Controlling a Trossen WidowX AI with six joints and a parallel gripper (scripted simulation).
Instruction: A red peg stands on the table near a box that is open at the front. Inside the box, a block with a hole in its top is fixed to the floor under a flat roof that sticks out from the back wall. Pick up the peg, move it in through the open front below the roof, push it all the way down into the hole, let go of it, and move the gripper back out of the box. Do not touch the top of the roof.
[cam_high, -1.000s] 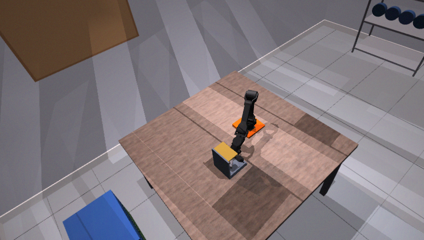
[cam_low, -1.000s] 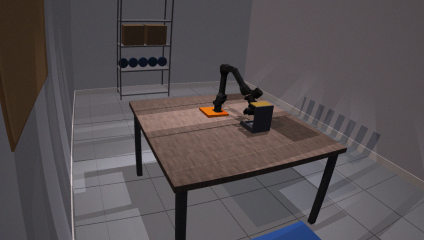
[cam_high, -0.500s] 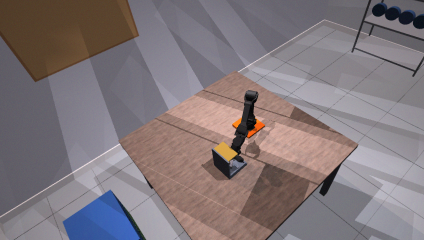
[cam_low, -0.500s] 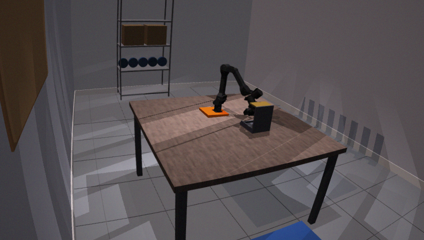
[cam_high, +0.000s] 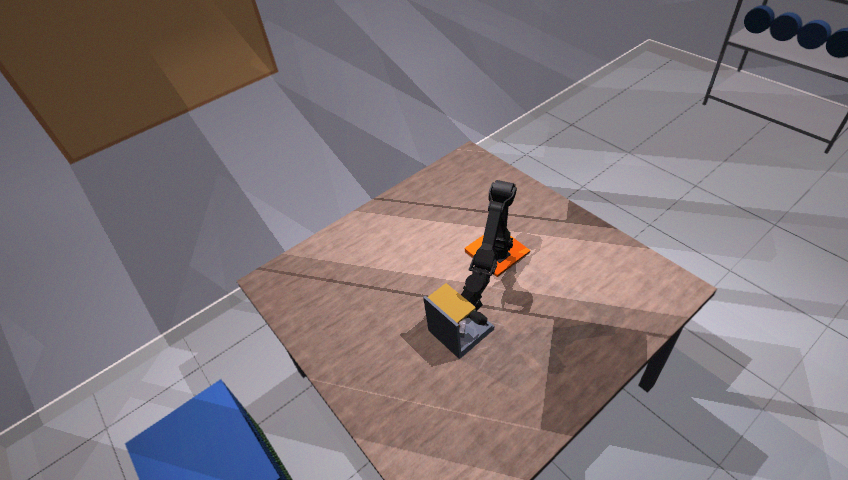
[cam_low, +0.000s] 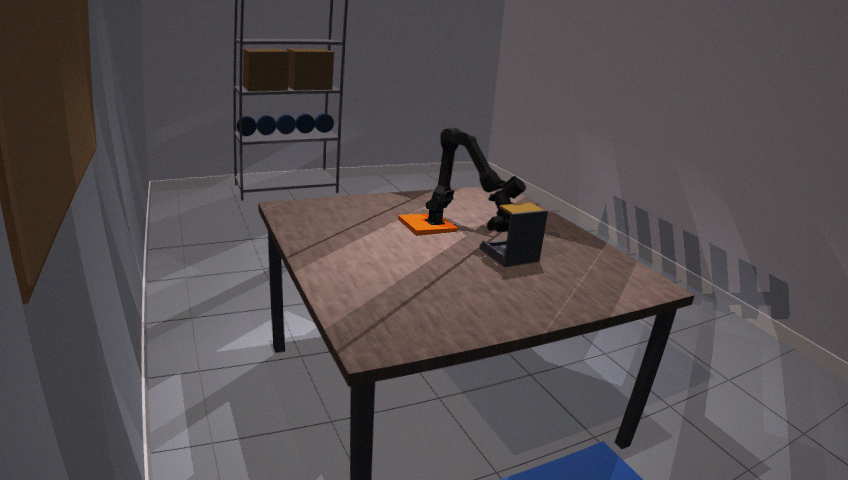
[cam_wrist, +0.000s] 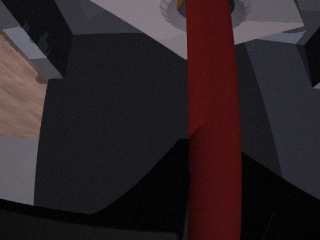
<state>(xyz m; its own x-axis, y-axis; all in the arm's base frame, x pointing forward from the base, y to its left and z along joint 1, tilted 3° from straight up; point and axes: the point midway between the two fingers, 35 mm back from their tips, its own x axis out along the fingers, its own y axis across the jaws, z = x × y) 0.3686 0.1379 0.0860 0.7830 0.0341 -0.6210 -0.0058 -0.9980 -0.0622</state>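
The red peg (cam_wrist: 212, 90) is in my gripper (cam_wrist: 200, 150) (cam_high: 477, 318) (cam_low: 498, 223), which is shut on it. In the wrist view the peg runs up past the top edge, so its far end is hidden. The light grey block (cam_wrist: 275, 20) is at the top of the wrist view, and the peg crosses in front of its round hole. Whether the end is in the hole cannot be told. The gripper is at the open front of the dark grey box (cam_high: 442, 327) (cam_low: 527, 239), with fingers lower than the yellow roof (cam_high: 449, 302) (cam_low: 522, 208).
The box's side walls rise on both sides of the block, and its dark floor (cam_wrist: 110, 100) lies in front. The arm's orange base plate (cam_high: 473, 249) (cam_low: 416, 224) is on the wooden table (cam_high: 357, 285) (cam_low: 386, 297), behind the gripper.
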